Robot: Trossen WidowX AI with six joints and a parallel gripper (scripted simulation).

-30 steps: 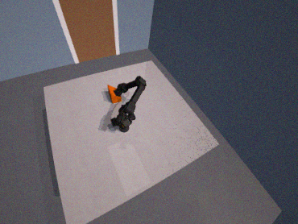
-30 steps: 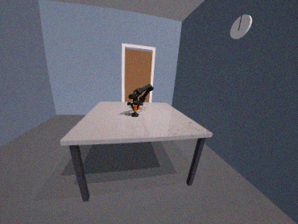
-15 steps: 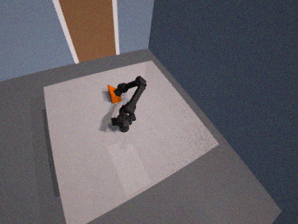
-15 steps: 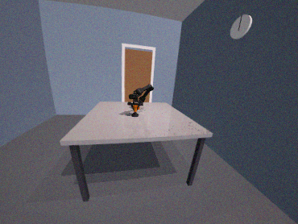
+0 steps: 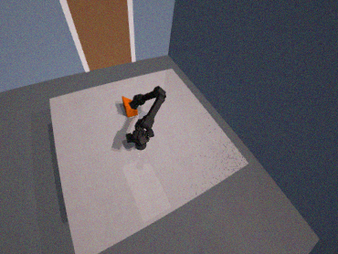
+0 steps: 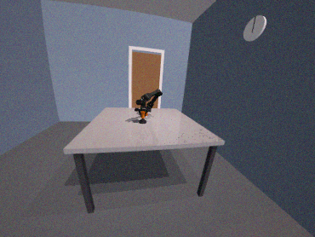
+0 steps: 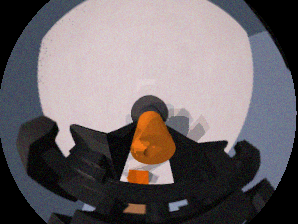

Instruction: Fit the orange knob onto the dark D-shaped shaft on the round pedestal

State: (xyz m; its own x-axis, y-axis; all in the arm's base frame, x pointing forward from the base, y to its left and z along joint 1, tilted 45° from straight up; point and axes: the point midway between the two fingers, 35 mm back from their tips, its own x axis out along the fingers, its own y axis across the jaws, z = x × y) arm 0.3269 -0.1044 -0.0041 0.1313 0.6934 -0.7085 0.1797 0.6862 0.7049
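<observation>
My gripper [image 7: 150, 125] [image 5: 132, 106] [image 6: 143, 112] is shut on the orange knob [image 7: 150, 137] [image 5: 129, 106] [image 6: 144, 113]. In the wrist view the knob points away from the camera, and the dark round pedestal [image 7: 149, 106] shows just beyond its far end, on the white table [image 7: 133, 43]. The shaft itself is hidden by the knob. In the exterior view the pedestal [image 6: 143, 122] stands on the table right under the knob, which hangs close above it. Whether they touch is too small to tell.
The arm's orange base [image 5: 139, 137] stands toward the door end of the white table top [image 5: 183, 151] [image 6: 170, 128]. A brown door [image 5: 98, 27] [image 6: 146, 78] is in the wall behind the table. A round clock [image 6: 254, 27] hangs on the dark wall.
</observation>
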